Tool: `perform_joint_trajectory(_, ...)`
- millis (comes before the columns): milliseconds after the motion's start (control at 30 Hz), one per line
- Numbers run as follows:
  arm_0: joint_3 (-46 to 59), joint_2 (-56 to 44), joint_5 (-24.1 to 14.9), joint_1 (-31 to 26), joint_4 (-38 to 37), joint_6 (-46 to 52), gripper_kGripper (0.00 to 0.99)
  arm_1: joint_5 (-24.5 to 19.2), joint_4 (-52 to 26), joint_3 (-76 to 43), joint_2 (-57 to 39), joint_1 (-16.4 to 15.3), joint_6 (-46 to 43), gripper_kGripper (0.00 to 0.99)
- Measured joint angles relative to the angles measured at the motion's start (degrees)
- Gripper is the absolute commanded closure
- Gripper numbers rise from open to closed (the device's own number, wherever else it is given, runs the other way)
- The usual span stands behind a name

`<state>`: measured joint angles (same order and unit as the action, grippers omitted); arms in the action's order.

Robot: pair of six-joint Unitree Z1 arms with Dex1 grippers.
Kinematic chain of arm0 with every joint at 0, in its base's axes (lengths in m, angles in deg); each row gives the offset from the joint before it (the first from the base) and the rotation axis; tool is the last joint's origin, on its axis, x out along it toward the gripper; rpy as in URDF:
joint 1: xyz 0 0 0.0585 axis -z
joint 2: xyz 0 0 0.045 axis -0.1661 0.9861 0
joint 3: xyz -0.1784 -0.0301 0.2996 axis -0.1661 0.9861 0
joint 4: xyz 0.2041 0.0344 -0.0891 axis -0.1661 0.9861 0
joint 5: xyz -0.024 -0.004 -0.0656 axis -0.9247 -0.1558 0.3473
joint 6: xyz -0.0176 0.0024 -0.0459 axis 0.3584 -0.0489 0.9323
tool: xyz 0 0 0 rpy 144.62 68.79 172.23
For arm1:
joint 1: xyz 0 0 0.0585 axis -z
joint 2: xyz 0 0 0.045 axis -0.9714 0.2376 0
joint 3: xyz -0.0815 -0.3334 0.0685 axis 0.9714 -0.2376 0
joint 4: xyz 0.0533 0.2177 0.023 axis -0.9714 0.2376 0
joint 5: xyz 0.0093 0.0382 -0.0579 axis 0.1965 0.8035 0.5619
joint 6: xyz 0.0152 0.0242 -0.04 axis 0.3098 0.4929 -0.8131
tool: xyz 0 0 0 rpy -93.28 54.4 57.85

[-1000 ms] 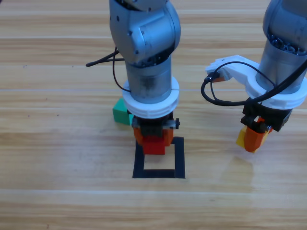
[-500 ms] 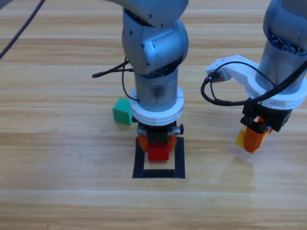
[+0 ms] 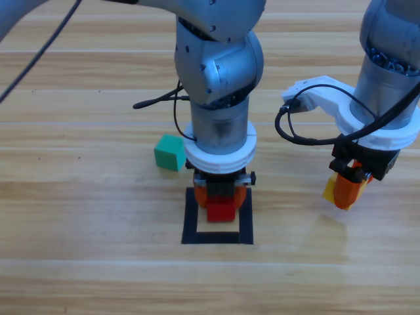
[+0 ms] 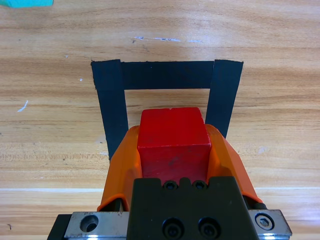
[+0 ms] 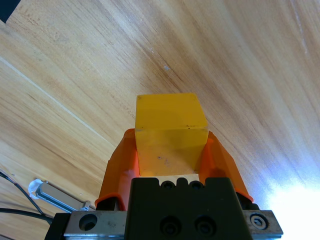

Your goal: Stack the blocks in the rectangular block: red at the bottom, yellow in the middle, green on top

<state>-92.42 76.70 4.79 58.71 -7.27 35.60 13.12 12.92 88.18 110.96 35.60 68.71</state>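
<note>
Orange jaws of the left gripper (image 4: 172, 150) clamped on the red cube (image 4: 173, 142), one jaw against each side, cube front poking out past the tips. Seen from the left wrist: black tape outline (image 4: 113, 100) lying just ahead of and below the cube, three sides visible, bare wood inside, cube over its near edge. From the high view, left gripper (image 3: 221, 200) mostly hidden under its own grey arm, red cube (image 3: 221, 211) showing above the upper part of the tape outline (image 3: 246, 223); cannot tell whether touching the table. Teal-green cube (image 3: 168, 152) resting on the wood, near the outline's upper left corner, apart from it; only a sliver at the left wrist view's top edge. Right gripper (image 5: 171, 150) closed on the yellow cube (image 5: 171, 132), matte, plain, gripped on both sides. From above, right gripper (image 3: 348, 187) well to the right of the outline, yellow cube (image 3: 330, 189) peeking out beside the orange jaws, above the table.
</note>
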Motion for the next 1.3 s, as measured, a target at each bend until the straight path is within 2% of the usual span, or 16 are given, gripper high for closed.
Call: perform_joint_trajectory(1300, 1.5, 0.1, 0.5, 1.2, -0.6, -0.1, 0.99, 1.4, 0.0, 0.0, 0.0, 0.0, 0.0, 0.815)
